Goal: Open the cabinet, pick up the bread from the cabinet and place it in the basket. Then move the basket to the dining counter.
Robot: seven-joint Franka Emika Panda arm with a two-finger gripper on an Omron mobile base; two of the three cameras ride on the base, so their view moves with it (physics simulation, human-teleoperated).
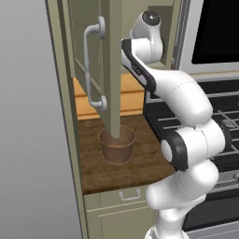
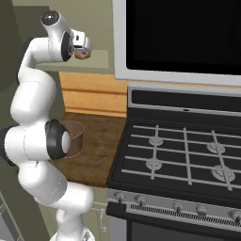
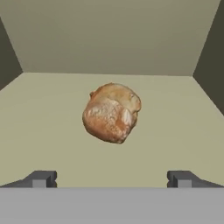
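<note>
The cabinet door [image 1: 111,70] stands swung open, edge-on, with its curved grey handle [image 1: 93,70] facing left. My arm reaches up into the cabinet [image 3: 112,39]. On the beige shelf inside lies the bread [image 3: 111,113], a round brown crusty loaf, also seen as the bread [image 2: 83,55] at the hand's tip. My gripper [image 3: 111,178] is open, its fingertips a little short of the loaf and spread wider than it, touching nothing. The brown basket [image 1: 117,144] stands upright on the short wood worktop below the door; the basket [image 2: 75,136] is partly behind my elbow. The dining counter is out of view.
A black stove [image 2: 183,155] with grates adjoins the dark wood worktop [image 1: 140,163] on the right, and a dark-fronted appliance [image 2: 183,33] hangs above it. An olive drawer [image 1: 129,194] sits under the worktop. A grey wall [image 1: 28,140] closes the left side.
</note>
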